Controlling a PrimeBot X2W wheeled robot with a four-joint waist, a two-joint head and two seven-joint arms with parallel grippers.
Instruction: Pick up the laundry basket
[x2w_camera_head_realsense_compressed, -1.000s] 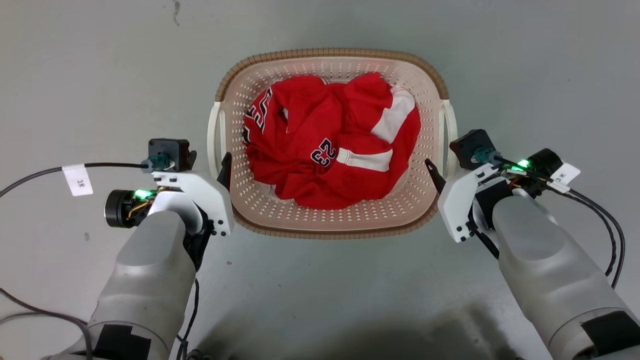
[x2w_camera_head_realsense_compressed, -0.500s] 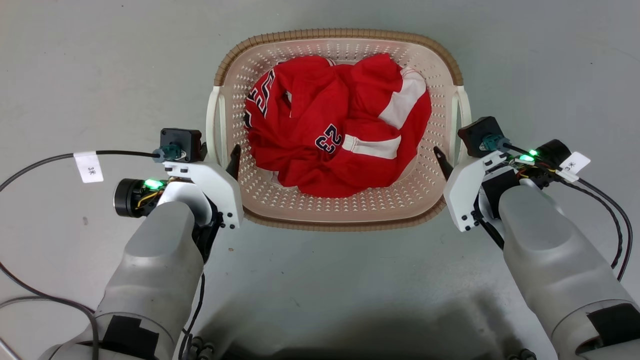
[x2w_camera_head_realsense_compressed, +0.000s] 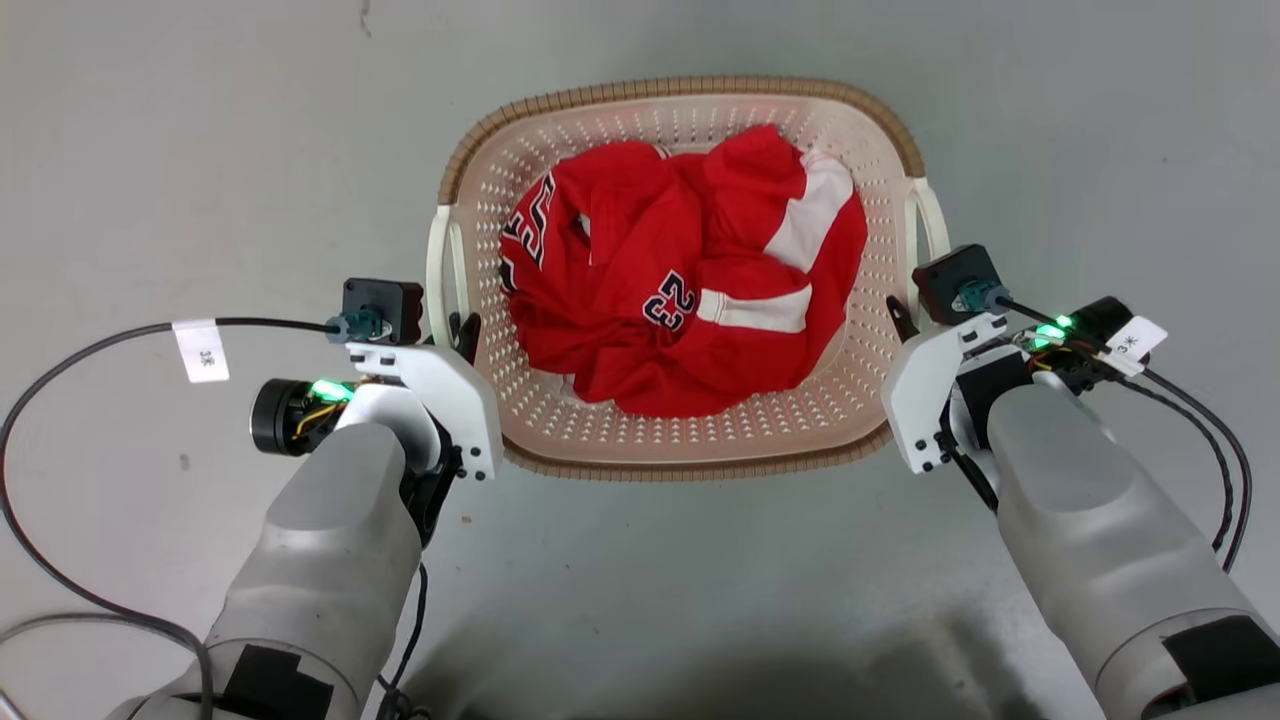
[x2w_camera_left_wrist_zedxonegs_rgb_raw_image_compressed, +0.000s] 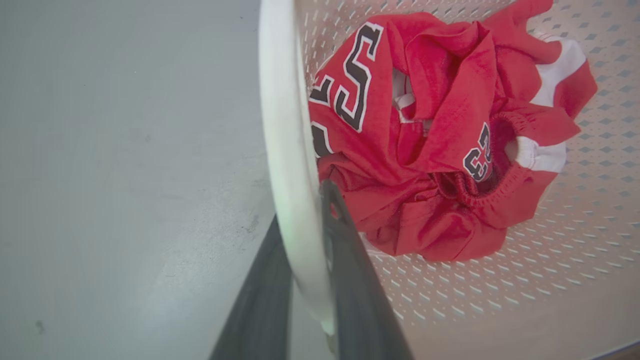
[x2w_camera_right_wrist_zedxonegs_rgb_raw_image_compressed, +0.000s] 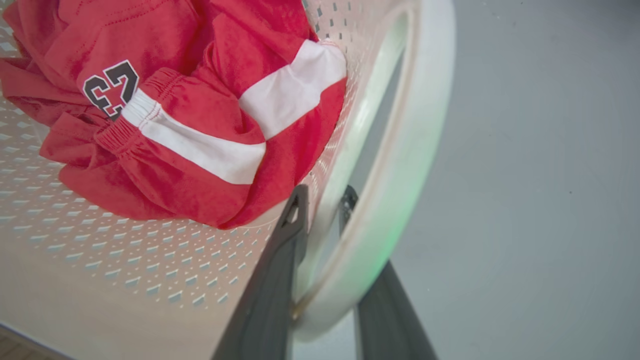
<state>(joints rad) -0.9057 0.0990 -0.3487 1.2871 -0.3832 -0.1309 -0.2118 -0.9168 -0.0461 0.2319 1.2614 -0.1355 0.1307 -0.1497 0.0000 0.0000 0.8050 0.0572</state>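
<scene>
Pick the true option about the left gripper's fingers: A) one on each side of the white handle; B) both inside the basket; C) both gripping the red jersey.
A: the left wrist view shows the left gripper straddling the white handle of the laundry basket.

A smooth, pale grey floor is seen throughout the head view, evenly lit. A short dark scuff is marked near the top edge, and a small dark spot lies at the left. A broad, soft shadow is cast along the bottom edge. Faint smudges are shown on the grey surface in the left wrist view, and a tiny speck in the right wrist view.
</scene>
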